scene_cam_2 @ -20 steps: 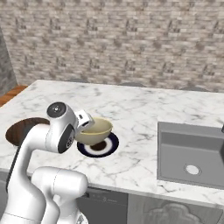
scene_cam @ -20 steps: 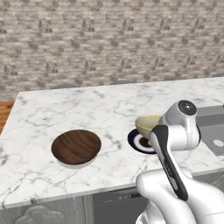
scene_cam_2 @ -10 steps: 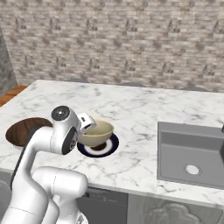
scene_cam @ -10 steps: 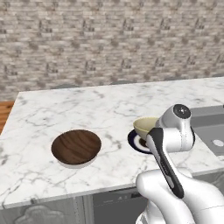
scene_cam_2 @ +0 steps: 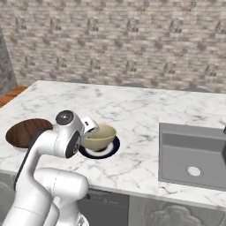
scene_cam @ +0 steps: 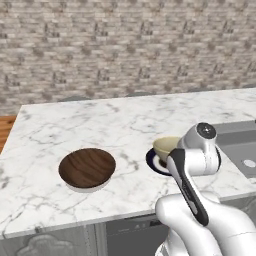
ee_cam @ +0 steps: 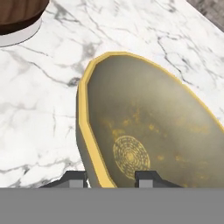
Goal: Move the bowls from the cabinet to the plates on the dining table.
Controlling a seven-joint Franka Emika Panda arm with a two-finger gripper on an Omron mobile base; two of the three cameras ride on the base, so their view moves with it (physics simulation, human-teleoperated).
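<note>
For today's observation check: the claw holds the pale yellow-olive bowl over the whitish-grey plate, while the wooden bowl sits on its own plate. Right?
Not quite. The claw grips the pale yellow-olive bowl over the dark navy plate, as the right base view shows. The wooden bowl sits on its own plate.

In the left base view the arm's white wrist covers the right half of the pale yellow-olive bowl (scene_cam: 166, 146) and most of the navy plate (scene_cam: 151, 159) under it, so only the plate's left part shows left of and below the bowl. From the right base view the arm hides the near right part of the brown bowl (scene_cam_2: 25, 131), and whether that bowl sits on the whitish plate (ee_cam: 17, 38) is probably yes, though only a strip of white rim shows in the hand view, cut by the frame's top edge. The gripper (ee_cam: 110, 177) tips are mostly cut off at the bottom of the hand view, one on either side of the olive bowl's rim.
</note>
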